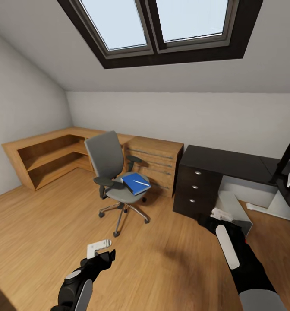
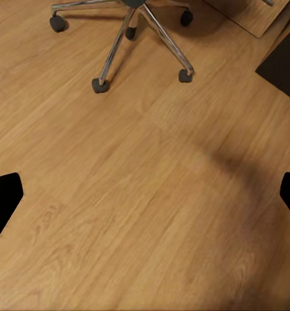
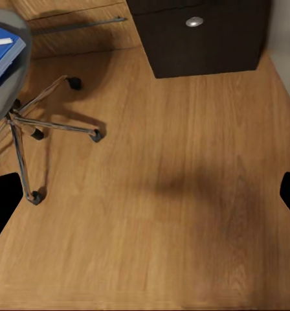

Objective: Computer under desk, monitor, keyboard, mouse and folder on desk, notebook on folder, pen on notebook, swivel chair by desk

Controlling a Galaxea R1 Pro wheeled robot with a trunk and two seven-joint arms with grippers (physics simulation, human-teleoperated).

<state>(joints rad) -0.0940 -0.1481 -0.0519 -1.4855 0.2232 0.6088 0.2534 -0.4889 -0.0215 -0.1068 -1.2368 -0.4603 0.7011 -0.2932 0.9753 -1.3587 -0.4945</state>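
On the chair seat: blue folder, white pen loose on top — likely to roll off if tipped; left gripper and right gripper spread, empty

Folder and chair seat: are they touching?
Touching. In the head view the folder lies flat on the chair seat with no gap beneath; the right wrist view shows its corner resting on the seat too.

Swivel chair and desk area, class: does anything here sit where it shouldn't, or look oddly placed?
Yes. The blue folder lies on the seat of the swivel chair with a white pen on top, rather than on the desk. The chair stands apart from the desk, out on the floor. Nothing looks spilled or broken.
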